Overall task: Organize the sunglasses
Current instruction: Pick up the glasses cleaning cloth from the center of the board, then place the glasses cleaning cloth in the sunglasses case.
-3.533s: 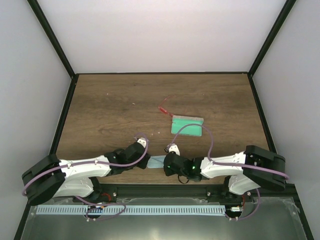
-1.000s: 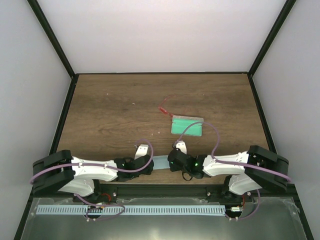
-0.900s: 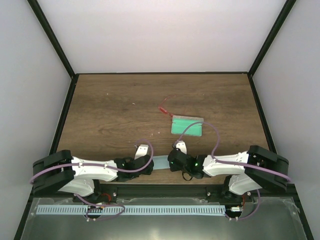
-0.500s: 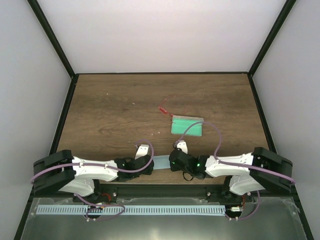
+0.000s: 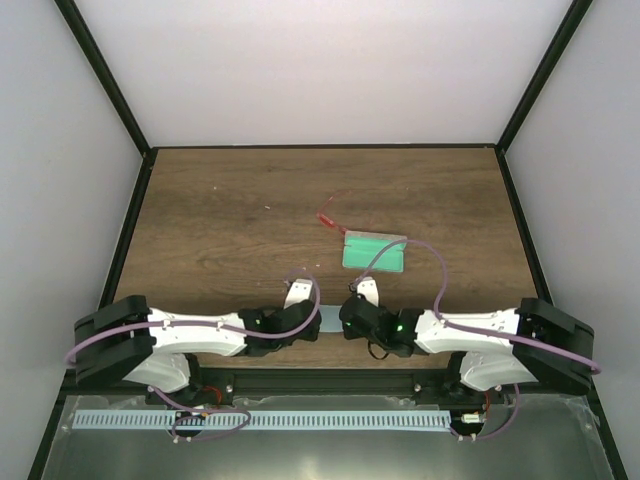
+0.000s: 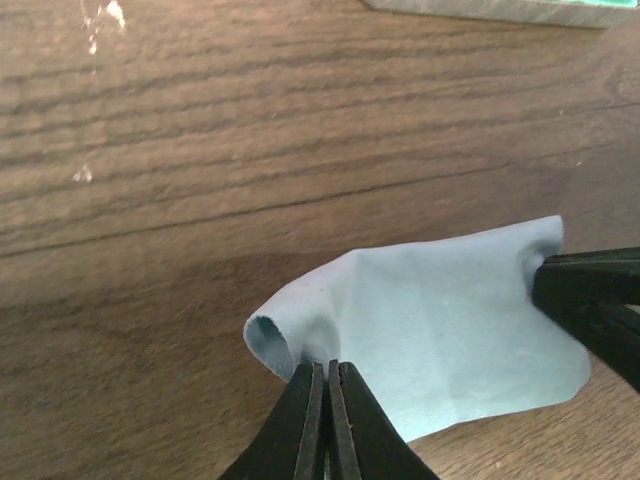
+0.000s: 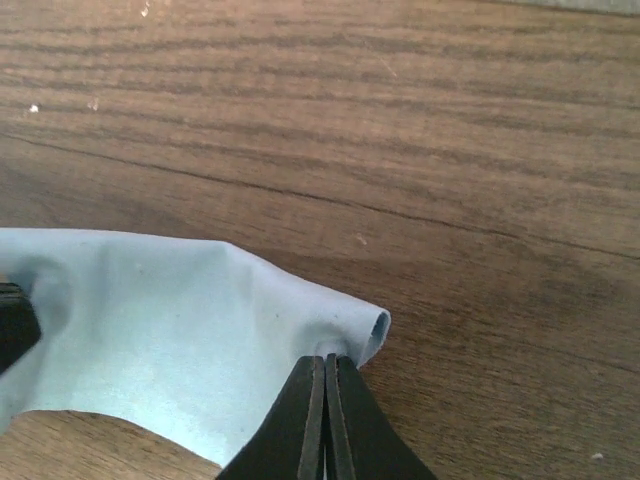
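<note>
The sunglasses, thin and red, lie on the wooden table just beyond the open grey case with green lining. Nearer the arms, a pale blue cloth is stretched between both grippers. My left gripper is shut on the cloth's left corner, which curls into a small roll. My right gripper is shut on the opposite corner of the cloth. Both grippers sit close together, well short of the case and sunglasses.
The case's edge shows at the top of the left wrist view. The table is walled by a black frame and white panels. A metal tray runs along the near edge behind the arm bases.
Both grippers have pinched shut on the cloth's corners. Both arms have moved right, and less cloth shows between them.
</note>
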